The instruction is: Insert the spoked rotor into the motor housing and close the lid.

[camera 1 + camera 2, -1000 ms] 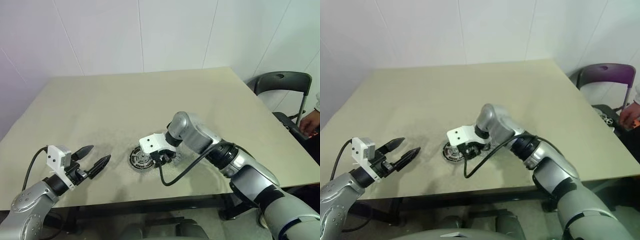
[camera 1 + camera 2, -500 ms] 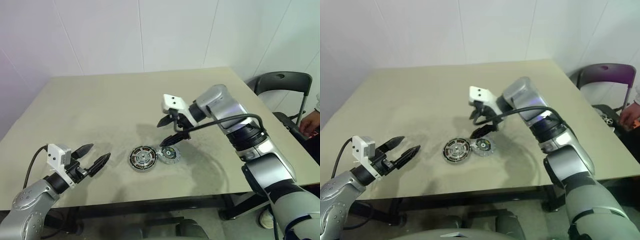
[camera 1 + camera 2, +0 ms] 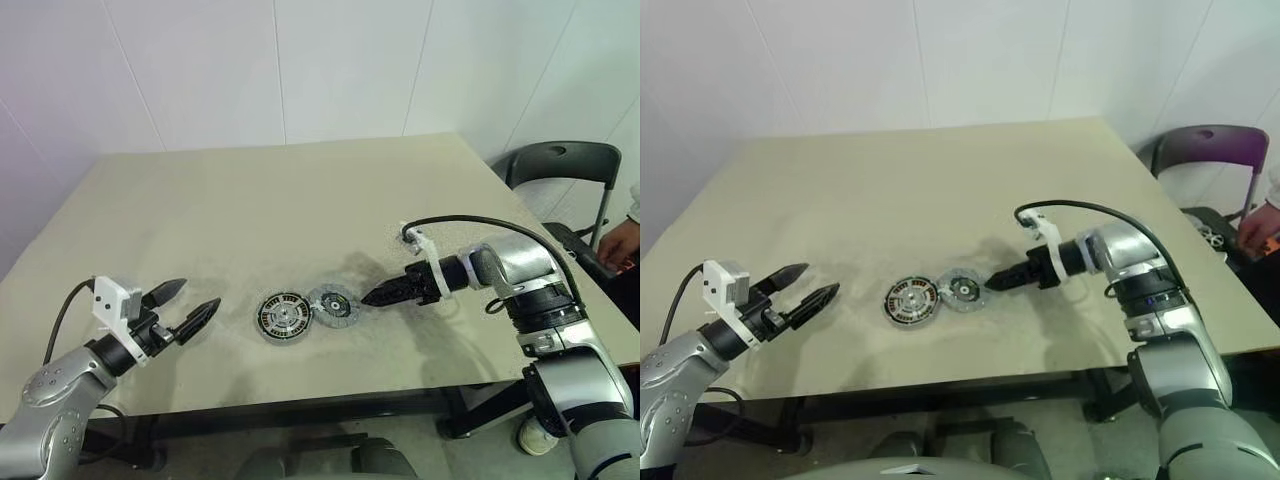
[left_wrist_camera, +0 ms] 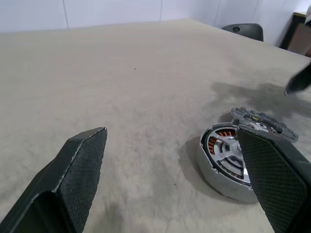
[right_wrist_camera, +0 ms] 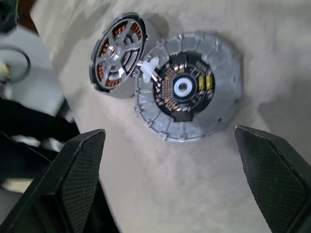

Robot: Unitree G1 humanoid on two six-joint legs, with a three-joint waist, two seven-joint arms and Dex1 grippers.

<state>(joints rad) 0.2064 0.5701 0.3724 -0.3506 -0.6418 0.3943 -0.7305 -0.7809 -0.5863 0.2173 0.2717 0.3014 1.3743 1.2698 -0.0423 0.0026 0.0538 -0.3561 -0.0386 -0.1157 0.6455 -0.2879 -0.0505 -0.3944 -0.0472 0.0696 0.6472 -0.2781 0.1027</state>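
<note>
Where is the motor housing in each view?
Left eye view: motor housing front centre, left of the grey disc.
Right eye view: motor housing front centre.
Left wrist view: motor housing in front of the disc.
Right wrist view: motor housing touching the disc.
Landmark: the grey disc.

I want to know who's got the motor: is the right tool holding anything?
No, the right tool is open, and both round motor parts lie on the table beyond its fingers.
</note>
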